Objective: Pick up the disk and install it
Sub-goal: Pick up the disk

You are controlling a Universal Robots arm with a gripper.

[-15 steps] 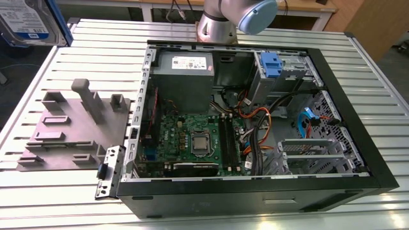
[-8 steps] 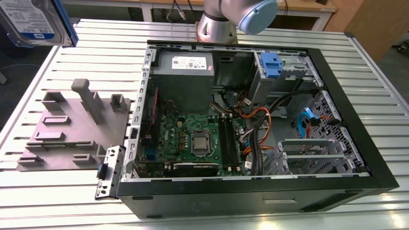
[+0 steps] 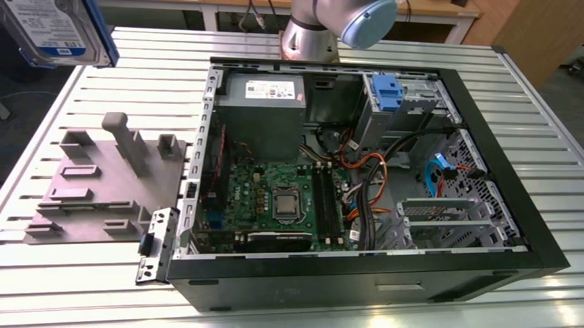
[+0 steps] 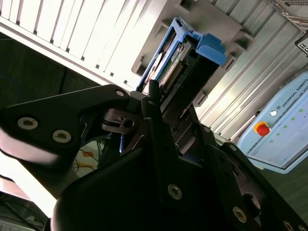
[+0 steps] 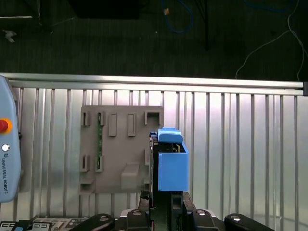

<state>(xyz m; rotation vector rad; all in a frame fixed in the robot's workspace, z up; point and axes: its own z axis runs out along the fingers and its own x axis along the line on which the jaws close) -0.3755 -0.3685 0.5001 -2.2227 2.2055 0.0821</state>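
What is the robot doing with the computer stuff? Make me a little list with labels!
held thing: the disk, silver-grey with blue side rails
gripper: the gripper is closed on the disk
where the disk is: lifted in the air, by the edge of the grey holder in the first wrist view
computer case: the computer case lies open on its side, the disk not in it yet
table: the slatted metal table carries the case and the holder

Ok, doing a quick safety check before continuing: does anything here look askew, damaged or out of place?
Nothing stands out. The end effector grips the disk above the table; the grey fixture and open computer case lie flat, nothing spilled.
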